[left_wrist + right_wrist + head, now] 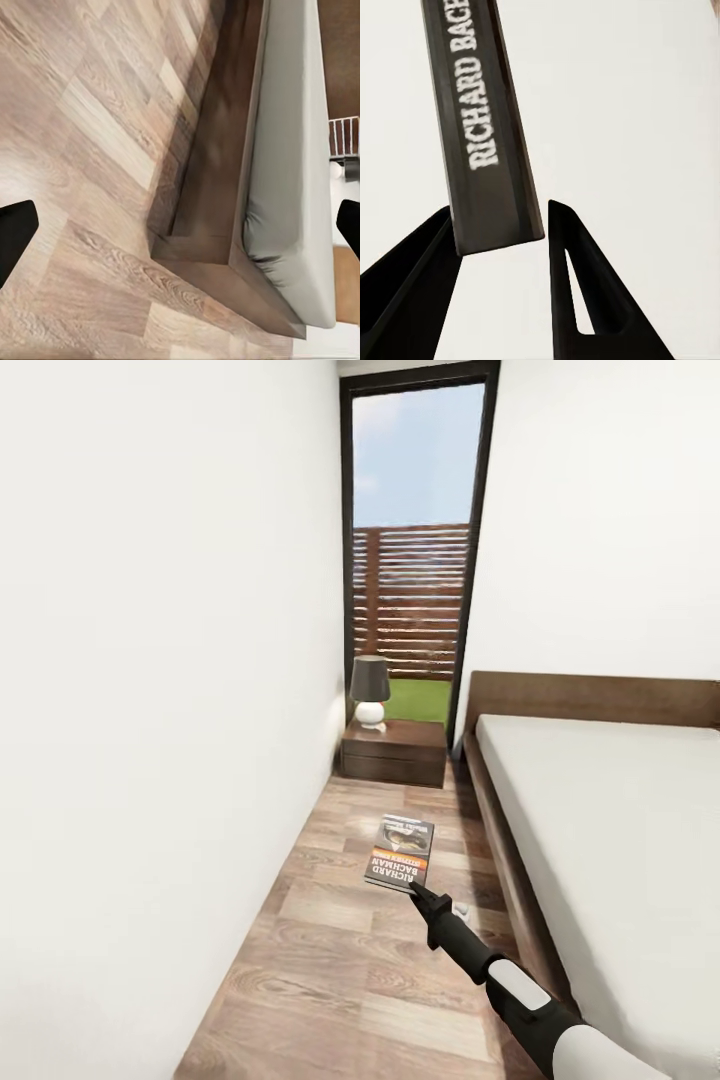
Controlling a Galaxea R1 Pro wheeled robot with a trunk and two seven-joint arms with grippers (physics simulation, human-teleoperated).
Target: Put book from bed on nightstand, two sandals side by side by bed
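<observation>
The small thin paperback book (pixel 400 852) with the dark grey cover and the white and orange lettering is held in the air over the light-brown wood-plank floor (pixel 330 920), in the narrow strip between the white wall and the side of the low bed with the dark brown wooden frame (pixel 505 840) and light-grey mattress. It is not yet on the low dark-brown wooden nightstand (pixel 394 752), which stands ahead at the head end of the bed, under the lamp with the black shade and round white base (pixel 370 690). The book seems light and rather stiff for its size, but a paperback can bend and its smooth cover can slip, so a hold on one edge may let it turn; a hold near the spine is probably the most secure. The right gripper (pixel 416 892) has it by the near edge. In the right wrist view, the two black fingers (pixel 416 285) stand only a little apart, with the lettered spine of the book going down between them; one finger lies against it, while a small gap shows on the other side. The left gripper (pixel 180 225) is wide open and holds nothing, and it looks down at the floor and a corner of the bed frame.
</observation>
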